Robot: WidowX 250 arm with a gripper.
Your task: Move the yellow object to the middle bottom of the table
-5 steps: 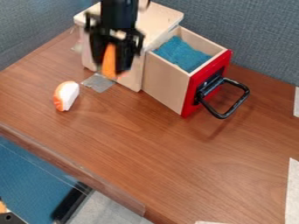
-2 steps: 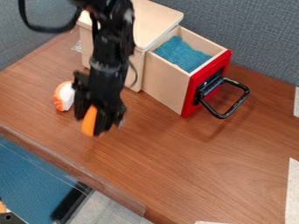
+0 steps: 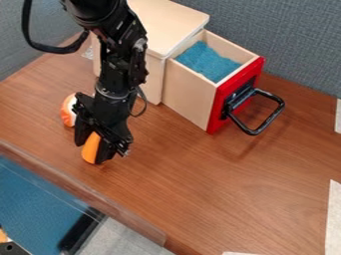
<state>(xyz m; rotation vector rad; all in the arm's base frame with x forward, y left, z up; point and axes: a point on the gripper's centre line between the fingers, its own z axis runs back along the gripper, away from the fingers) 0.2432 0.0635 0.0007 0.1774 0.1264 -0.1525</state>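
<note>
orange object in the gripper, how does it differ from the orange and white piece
The orange object is between the jaws of the gripper; the orange and white piece lies on the table. The orange object shows plain orange, while the orange and white piece shows two colours. The gripper partly hides both.

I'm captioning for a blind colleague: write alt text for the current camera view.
A black robot gripper holds a yellow-orange object at a brown table, partly hiding an orange-and-white piece. Behind stands a pale wooden box, its red-fronted drawer pulled out, blue material inside.
</note>
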